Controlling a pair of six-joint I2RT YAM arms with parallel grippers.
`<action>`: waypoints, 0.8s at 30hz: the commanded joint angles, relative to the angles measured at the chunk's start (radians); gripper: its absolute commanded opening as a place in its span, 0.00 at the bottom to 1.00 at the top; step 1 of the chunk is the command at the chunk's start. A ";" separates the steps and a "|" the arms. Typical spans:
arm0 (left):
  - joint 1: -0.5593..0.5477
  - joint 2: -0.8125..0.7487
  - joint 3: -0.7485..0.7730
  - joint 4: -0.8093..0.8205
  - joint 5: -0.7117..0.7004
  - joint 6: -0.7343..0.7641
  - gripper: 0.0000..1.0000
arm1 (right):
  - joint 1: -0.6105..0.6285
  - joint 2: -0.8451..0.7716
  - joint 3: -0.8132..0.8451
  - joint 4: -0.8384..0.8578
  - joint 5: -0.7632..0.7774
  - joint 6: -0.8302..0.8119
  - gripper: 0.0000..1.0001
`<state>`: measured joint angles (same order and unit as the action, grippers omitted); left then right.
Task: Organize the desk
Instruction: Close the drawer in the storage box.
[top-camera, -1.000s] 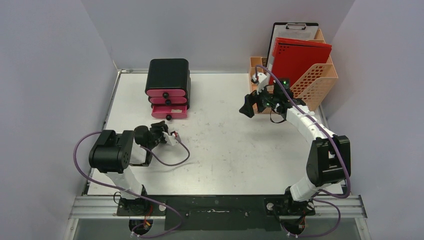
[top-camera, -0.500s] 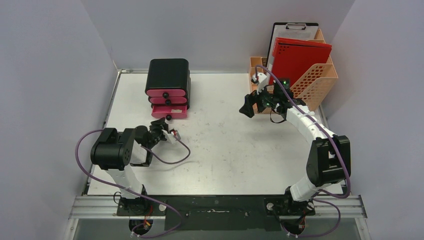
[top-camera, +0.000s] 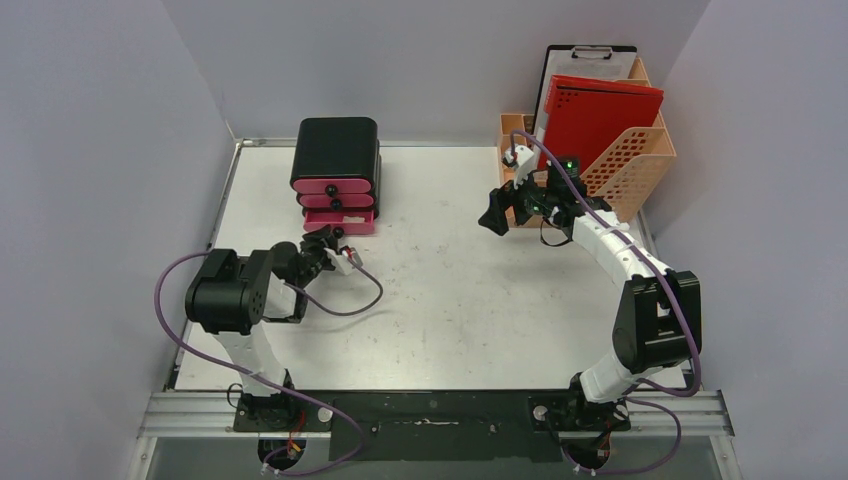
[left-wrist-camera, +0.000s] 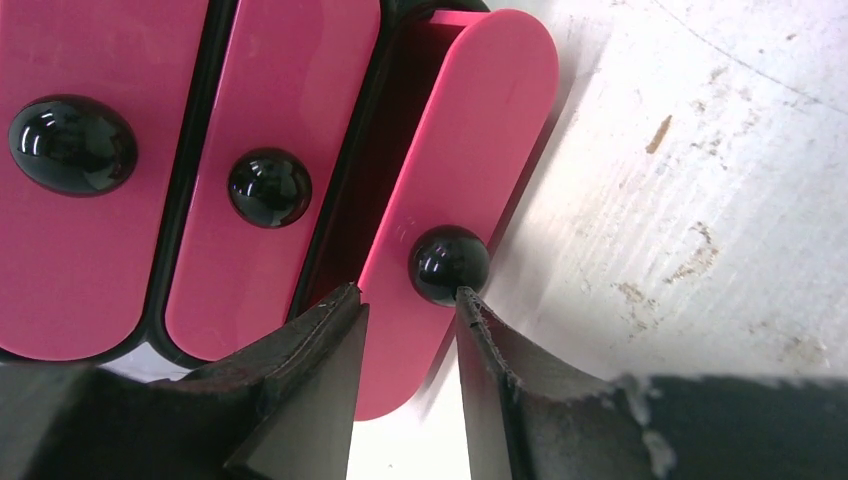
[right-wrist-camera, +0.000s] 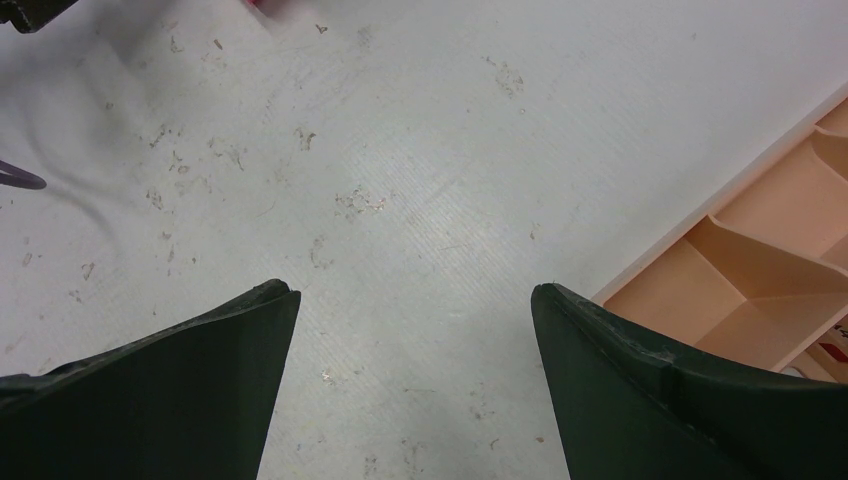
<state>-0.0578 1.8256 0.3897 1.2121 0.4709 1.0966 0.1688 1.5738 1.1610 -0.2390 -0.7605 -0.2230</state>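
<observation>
The desk is a scuffed white tabletop. At its back left stands a black drawer box with three pink drawers; the bottom drawer sticks out a little. My left gripper is right in front of that drawer, its jaws a narrow gap apart. Its right fingertip touches the drawer's black knob, and nothing sits between the jaws. My right gripper hovers wide open over bare desk, just left of the orange rack.
An orange perforated file rack at the back right holds a red folder and a black clipboard. Its low compartments show at the right of the right wrist view. Grey walls enclose three sides.
My left gripper has moved away from its base, up to the bottom drawer's knob, with its jaws slightly narrower. The right arm has not moved.
</observation>
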 joint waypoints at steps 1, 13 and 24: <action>-0.009 0.021 0.054 0.046 -0.022 -0.060 0.36 | -0.008 -0.029 0.005 0.041 -0.017 -0.007 0.90; -0.046 0.078 0.126 0.058 -0.125 -0.062 0.32 | -0.008 -0.020 0.012 0.035 -0.019 -0.011 0.90; -0.049 0.048 0.080 0.136 -0.123 -0.107 0.26 | -0.008 -0.022 0.012 0.030 -0.019 -0.016 0.90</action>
<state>-0.1146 1.9385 0.4923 1.3167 0.3172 1.0470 0.1688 1.5738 1.1610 -0.2398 -0.7605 -0.2241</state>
